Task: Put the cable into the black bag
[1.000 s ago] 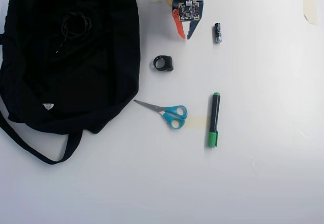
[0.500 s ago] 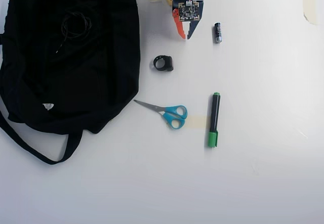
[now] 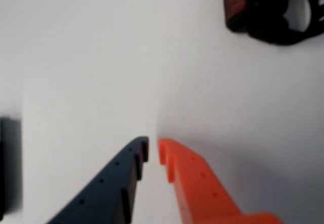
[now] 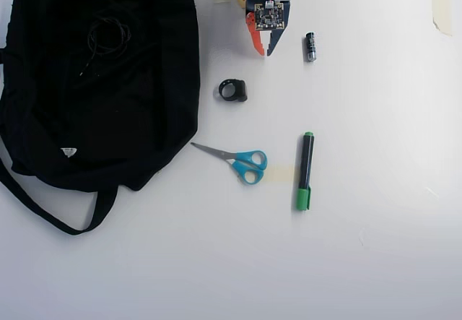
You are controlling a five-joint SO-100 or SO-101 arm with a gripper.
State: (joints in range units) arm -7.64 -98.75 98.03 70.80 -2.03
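My gripper (image 4: pixel 264 50) is nearly closed, empty, well away from the cable (image 4: pixel 107 35) lying coiled on the black bag (image 4: pixel 155 81) (looks done). I'd just stay clear.

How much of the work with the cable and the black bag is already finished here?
Nearly all looks done: the cable lies coiled on the black bag, though whether it sits inside the opening is unclear. Nothing is in hand; the pincer is nearly shut and empty near the table's top edge. Little seems left.

Bare table lies between the black ring (image 4: pixel 233 90) and battery (image 4: pixel 310 46).
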